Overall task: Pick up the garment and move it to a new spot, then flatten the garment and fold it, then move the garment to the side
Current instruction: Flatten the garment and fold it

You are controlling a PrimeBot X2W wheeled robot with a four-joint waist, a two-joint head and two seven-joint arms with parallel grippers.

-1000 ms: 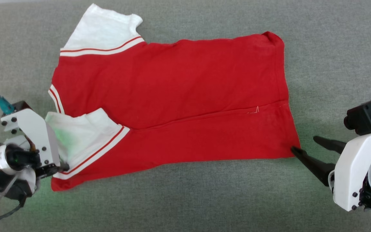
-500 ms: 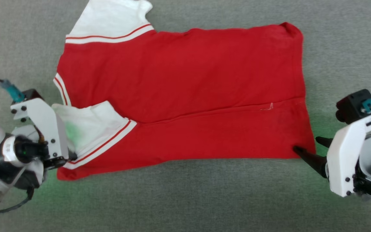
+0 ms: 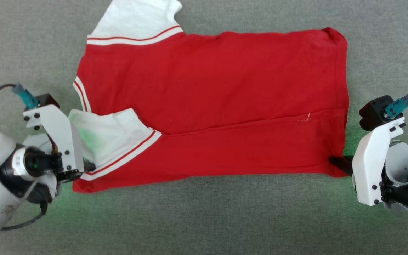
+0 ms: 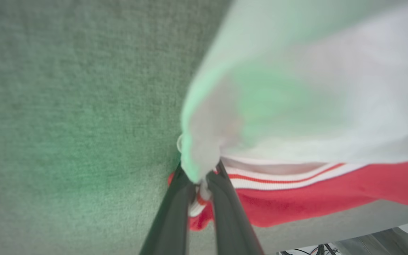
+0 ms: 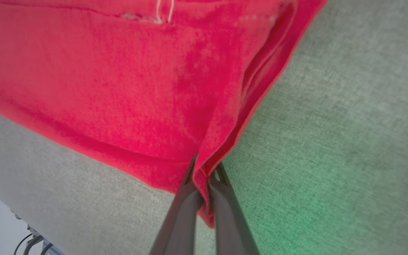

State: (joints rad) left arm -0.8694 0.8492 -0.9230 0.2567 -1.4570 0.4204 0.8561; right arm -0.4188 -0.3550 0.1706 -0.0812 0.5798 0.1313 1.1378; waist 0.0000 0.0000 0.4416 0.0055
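Head view: looking down on garment (image 3: 211,99), spread on grey surface (image 3: 204,219), long axis running left to right, collar end at left, hem at right. Near sleeve (image 3: 112,136) turned in over the red body, with a crease line running lengthwise above the near edge. Seemingly one lengthwise fold made.

Gripped at both ends of the near long edge. At left, left end effector (image 3: 89,167) clenched on the striped seam under the sleeve. Same in left wrist view: white and striped cloth nipped between the dark fingers (image 4: 170,219). At right, right end effector (image 3: 336,162) clamped on the near hem corner. In right wrist view, red edge pinched tight and tenting up from the tips.

Key relation: bulk of garment lying away from both end effectors, toward the far side, held edge square across the robot's front. Each arm nearest its own end, no crossing needed. Probably calls for lifting the near edge and carrying it toward the far edge, both sides level and in step, taut along the long axis. Otherwise, risk of a skewed fold.
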